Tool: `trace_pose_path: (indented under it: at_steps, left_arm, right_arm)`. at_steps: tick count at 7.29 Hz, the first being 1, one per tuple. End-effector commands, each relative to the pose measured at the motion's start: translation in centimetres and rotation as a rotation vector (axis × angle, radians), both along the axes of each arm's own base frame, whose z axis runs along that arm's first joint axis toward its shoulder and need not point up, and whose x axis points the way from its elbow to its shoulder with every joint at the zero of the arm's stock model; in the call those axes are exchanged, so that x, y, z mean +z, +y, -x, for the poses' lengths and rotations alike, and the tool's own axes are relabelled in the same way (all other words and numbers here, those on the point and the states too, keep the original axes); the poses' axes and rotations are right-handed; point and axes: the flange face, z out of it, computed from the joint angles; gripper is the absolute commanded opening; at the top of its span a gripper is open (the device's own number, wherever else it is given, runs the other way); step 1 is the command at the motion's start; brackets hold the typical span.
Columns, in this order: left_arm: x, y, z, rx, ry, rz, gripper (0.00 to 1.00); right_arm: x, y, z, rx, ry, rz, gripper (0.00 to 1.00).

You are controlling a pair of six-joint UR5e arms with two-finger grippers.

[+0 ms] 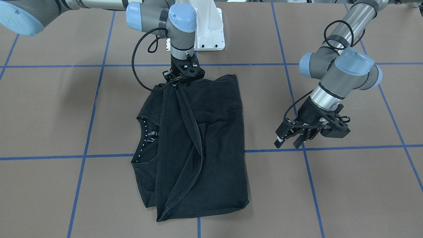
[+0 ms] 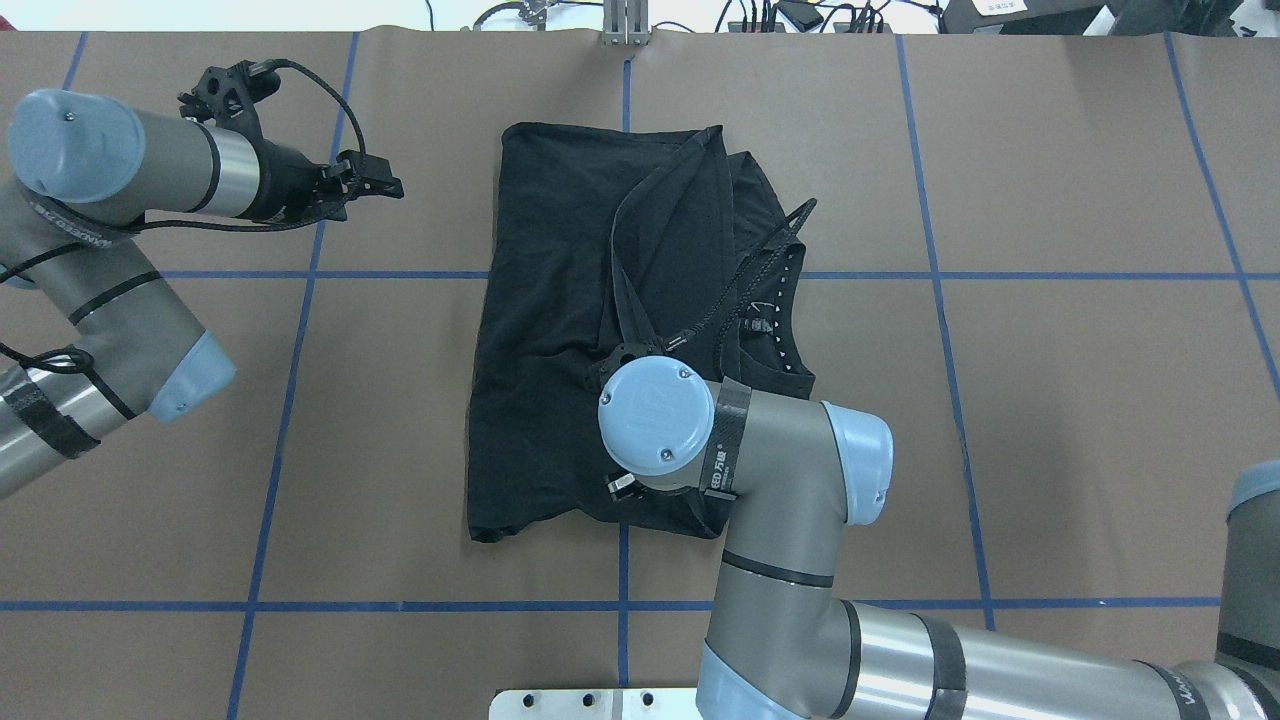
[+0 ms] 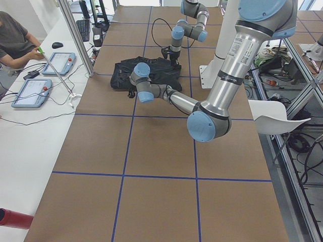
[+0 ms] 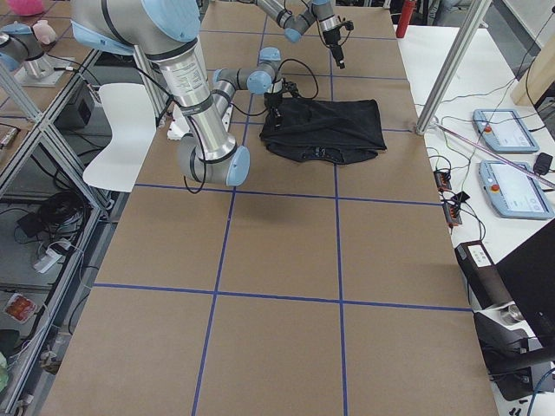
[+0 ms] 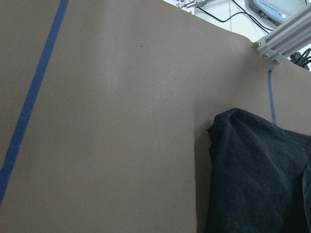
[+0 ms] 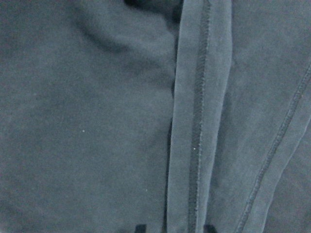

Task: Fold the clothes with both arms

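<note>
Black T-shirt (image 1: 214,132) lies half-folded on the table (image 1: 49,115), one hemmed fold between the right hand's closing fingers.

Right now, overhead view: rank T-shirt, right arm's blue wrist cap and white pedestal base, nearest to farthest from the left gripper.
From the left gripper:
1. T-shirt, table centre.
2. Right arm's blue wrist cap, over the shirt's near half.
3. White pedestal base, bottom edge.

My two arms: one closing its gripper, one free.
My right arm (image 1: 180,31) points its wrist straight down, right gripper (image 1: 178,83) closing on the T-shirt (image 1: 216,132); my left arm (image 1: 343,71) slants downward off to the side, left gripper (image 1: 289,142) hanging with fingers parted.
</note>
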Motion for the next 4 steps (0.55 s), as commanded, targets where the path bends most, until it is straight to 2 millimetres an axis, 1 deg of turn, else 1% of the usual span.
trace_pose_path:
  at_steps: [1, 2, 3, 4]
  left_arm:
    - [0.32, 0.15, 0.05, -0.004, -0.001, 0.008, 0.87]
    - [0.42, 0.12, 0.16, -0.006, 0.000, 0.012, 0.87]
    - [0.42, 0.17, 0.07, -0.004, -0.001, 0.011, 0.87]
    - [0.42, 0.17, 0.07, -0.004, -0.001, 0.011, 0.87]
  right_arm:
    - [0.56, 0.81, 0.66, -0.024, 0.037, -0.025, 0.44]
    - [0.64, 0.79, 0.72, -0.021, 0.041, -0.034, 0.26]
    - [0.79, 1.03, 0.80, -0.022, 0.044, -0.038, 0.10]
    - [0.67, 1.12, 0.77, -0.021, 0.042, -0.041, 0.00]
